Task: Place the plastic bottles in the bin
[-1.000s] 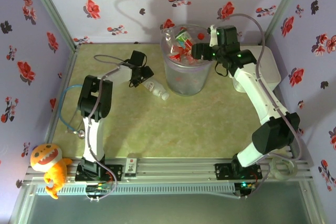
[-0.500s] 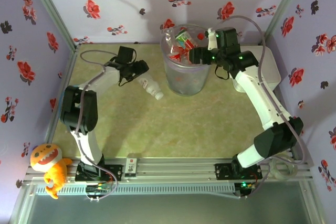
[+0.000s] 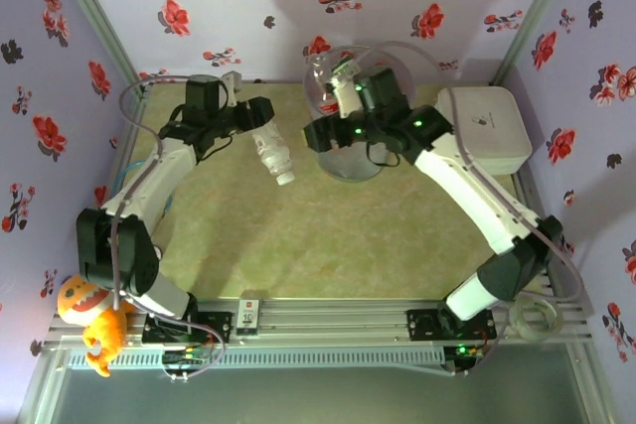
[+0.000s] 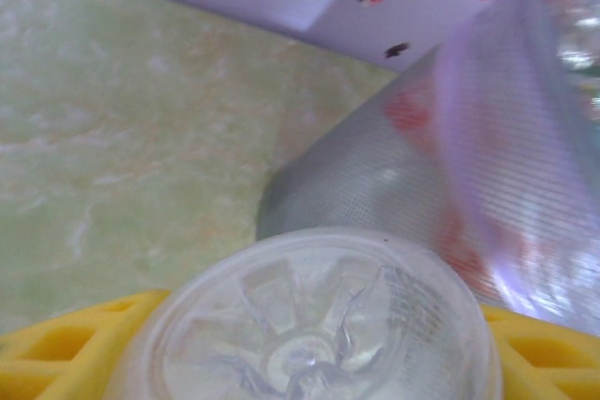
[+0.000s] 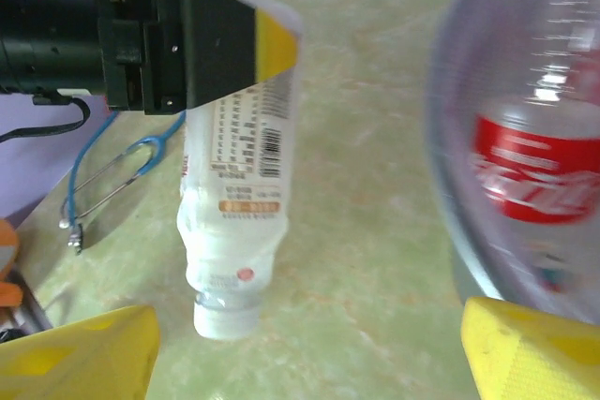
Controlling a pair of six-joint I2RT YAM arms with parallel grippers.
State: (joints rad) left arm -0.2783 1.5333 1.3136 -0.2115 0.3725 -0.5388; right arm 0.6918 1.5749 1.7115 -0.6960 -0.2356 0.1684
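My left gripper (image 3: 256, 118) is clamped on the base end of a white-labelled bottle (image 3: 270, 151), which hangs tilted above the worktop (image 3: 298, 235) with its cap pointing down toward 5 o'clock. The bin (image 3: 348, 158) stands at 12 o'clock on the worktop. The bottle is just beside it at its 9 o'clock and, I judge, lower than its rim. My right gripper (image 5: 305, 348) is spread wide and holds nothing. It sits low against the bin's 9 o'clock side, between the bottle and the bin. That is the main hazard, because a straight swing toward 3 o'clock would knock the bottle into that arm or the bin's side rather than over the rim. The thin, smooth plastic could then twist out of my hold. Other bottles (image 3: 343, 71) are heaped high inside, so a careless drop may bounce off them and roll back out. I should lift first and move my right arm away.
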